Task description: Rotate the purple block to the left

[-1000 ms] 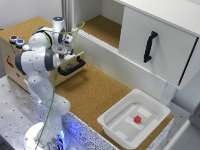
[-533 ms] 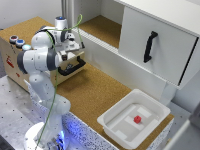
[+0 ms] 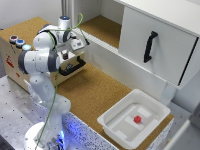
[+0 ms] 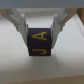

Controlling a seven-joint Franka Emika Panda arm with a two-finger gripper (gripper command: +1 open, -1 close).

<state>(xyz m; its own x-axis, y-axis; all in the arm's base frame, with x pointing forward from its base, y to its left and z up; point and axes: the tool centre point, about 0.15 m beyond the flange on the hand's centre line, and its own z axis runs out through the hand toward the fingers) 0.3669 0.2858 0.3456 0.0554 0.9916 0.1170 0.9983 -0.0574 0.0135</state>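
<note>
From the exterior view I saw the arm (image 3: 42,57) bent over a wooden box (image 3: 15,62) at that view's left, with its gripper (image 3: 69,59) down by the box's front, just above a black handle (image 3: 75,66). The block was only a small dark shape from there, and I could not tell how the jaws stood. Three round buttons (image 3: 19,42) sat on top of the box. Cork covered the desk (image 3: 95,92), and near the exterior view's right a white tray (image 3: 112,122) held a small red object (image 3: 136,119) well apart from the arm. Behind stood a white cabinet (image 3: 150,30) with a black handle on its door. In the wrist view the purple block (image 4: 40,43) filled the middle of the picture, sitting between the two white fingers (image 4: 21,22), which pressed against its opposite sides; the gripper (image 4: 40,27) was closed on it. Yellow letters showed on the block's facing sides, blurred, one of them seemingly an A.
</note>
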